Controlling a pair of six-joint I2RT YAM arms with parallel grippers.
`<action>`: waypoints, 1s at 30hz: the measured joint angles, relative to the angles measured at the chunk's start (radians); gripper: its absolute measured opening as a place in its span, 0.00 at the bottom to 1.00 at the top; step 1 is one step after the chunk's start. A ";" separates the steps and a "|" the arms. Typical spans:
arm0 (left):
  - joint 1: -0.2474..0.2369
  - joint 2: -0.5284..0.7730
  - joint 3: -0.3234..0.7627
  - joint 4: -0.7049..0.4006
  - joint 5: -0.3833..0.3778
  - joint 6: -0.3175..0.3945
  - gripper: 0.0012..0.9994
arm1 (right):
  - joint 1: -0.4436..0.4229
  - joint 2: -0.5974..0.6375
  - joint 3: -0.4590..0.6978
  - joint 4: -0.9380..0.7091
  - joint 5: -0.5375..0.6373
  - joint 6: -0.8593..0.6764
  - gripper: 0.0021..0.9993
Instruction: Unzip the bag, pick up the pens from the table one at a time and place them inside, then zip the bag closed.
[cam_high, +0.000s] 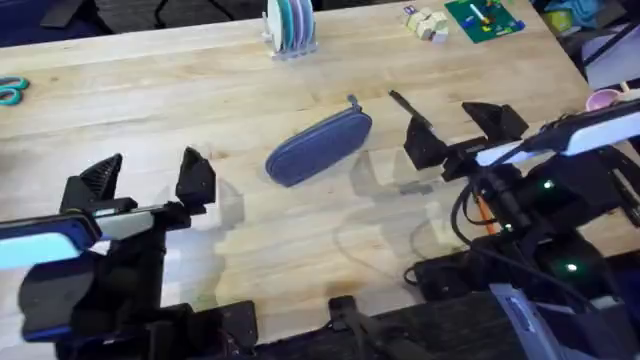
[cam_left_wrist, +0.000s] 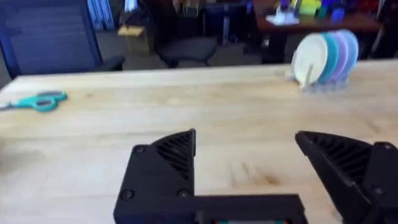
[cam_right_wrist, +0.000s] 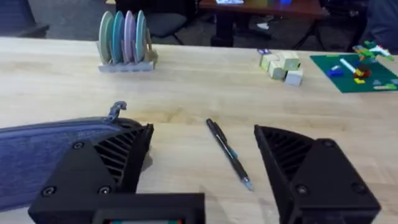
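Right wrist: right tool (cam_right_wrist: 202, 171) wide, dark pen (cam_right_wrist: 229, 153) between fingers, bag (cam_right_wrist: 43, 155) beside.

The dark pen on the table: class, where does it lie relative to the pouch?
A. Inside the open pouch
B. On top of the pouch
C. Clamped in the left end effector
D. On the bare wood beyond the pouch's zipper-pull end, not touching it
D: the dark pen lies flat on the table, apart from the closed bag and its zipper pull.
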 joint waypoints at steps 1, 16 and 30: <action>0.000 0.000 0.022 -0.040 0.000 0.002 0.99 | 0.000 0.000 0.024 -0.053 -0.003 0.000 1.00; 0.000 0.392 0.575 -0.349 0.002 0.075 0.99 | 0.000 0.199 0.543 -0.512 -0.008 -0.055 1.00; 0.000 0.824 0.847 -0.503 0.305 0.391 0.99 | 0.000 0.457 0.741 -0.598 -0.011 -0.078 1.00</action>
